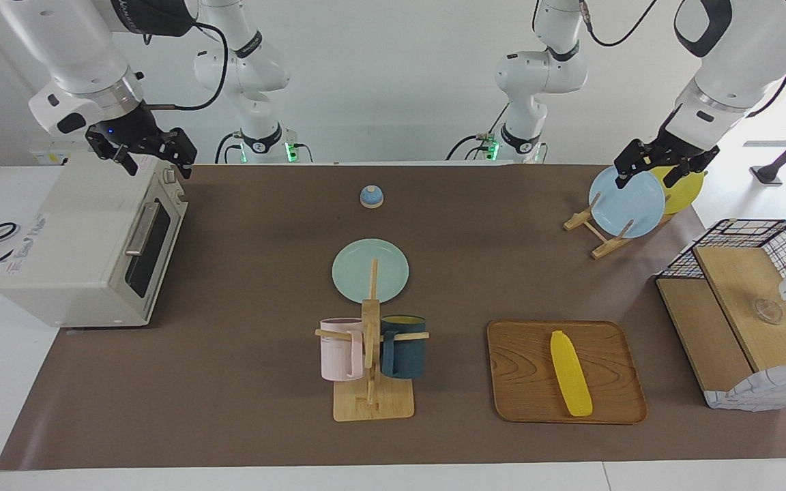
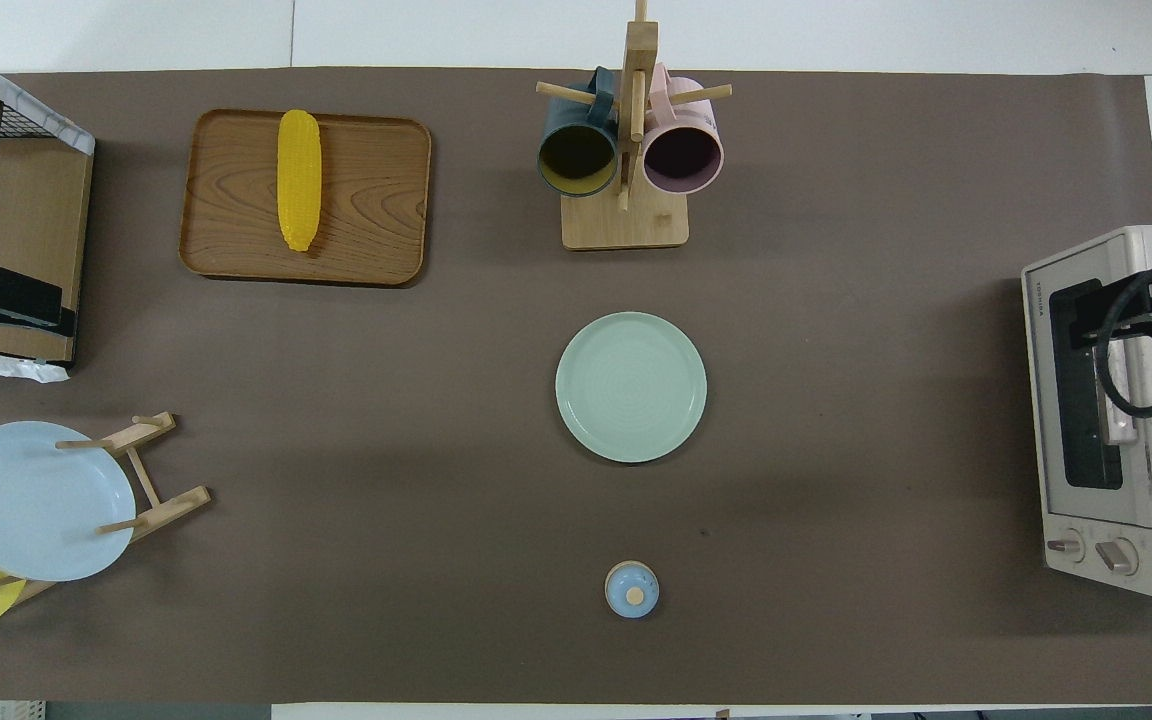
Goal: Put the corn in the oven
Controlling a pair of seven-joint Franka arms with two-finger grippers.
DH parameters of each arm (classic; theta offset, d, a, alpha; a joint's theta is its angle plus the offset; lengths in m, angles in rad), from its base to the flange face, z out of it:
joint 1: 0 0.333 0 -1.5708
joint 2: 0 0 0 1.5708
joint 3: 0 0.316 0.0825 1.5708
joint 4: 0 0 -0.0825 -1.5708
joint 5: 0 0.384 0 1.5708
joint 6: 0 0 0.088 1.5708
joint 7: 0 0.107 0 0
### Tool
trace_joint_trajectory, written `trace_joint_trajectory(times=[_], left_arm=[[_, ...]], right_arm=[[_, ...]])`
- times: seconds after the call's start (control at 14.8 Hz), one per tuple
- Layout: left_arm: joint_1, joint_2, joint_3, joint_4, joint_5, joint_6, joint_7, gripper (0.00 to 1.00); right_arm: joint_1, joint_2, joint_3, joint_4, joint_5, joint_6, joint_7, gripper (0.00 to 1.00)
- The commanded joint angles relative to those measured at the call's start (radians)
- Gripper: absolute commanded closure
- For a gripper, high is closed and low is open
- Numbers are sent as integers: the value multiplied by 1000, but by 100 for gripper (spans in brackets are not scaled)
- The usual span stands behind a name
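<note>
The yellow corn (image 1: 570, 374) lies on a wooden tray (image 1: 522, 382), toward the left arm's end of the table and far from the robots. It also shows in the overhead view (image 2: 299, 180) on the tray (image 2: 376, 200). The cream-white oven (image 1: 72, 252) stands at the right arm's end with its door shut; it also shows in the overhead view (image 2: 1086, 500). My right gripper (image 1: 155, 164) hangs open and empty over the oven's top edge (image 2: 1136, 310). My left gripper (image 1: 647, 174) hangs open and empty near the wire basket, far from the corn.
A mug tree (image 1: 371, 341) with a pink and a dark blue mug stands mid-table, with a green plate (image 1: 370, 270) nearer the robots. A small blue bell (image 1: 371, 196), a rack with blue and yellow plates (image 1: 628, 204) and a wire basket with wooden shelves (image 1: 741, 307) are also here.
</note>
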State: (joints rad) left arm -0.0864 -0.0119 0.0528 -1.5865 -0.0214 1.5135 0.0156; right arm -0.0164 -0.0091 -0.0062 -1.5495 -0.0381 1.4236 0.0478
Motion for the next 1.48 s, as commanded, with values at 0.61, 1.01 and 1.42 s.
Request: trace_joint_trajectory(times=[0.61, 1.01, 1.42], left_arm=[[5, -7, -4, -13, 11, 24, -5, 0], [7, -11, -5, -24, 9, 36, -6, 0], [-3, -7, -5, -43, 6, 114, -11, 0]], right_arm=[[-67, -96, -4, -220, 20, 147, -112, 97], [-183, -193, -9, -491, 20, 356, -202, 100], [-175, -155, -9, -508, 9, 443, -154, 100]])
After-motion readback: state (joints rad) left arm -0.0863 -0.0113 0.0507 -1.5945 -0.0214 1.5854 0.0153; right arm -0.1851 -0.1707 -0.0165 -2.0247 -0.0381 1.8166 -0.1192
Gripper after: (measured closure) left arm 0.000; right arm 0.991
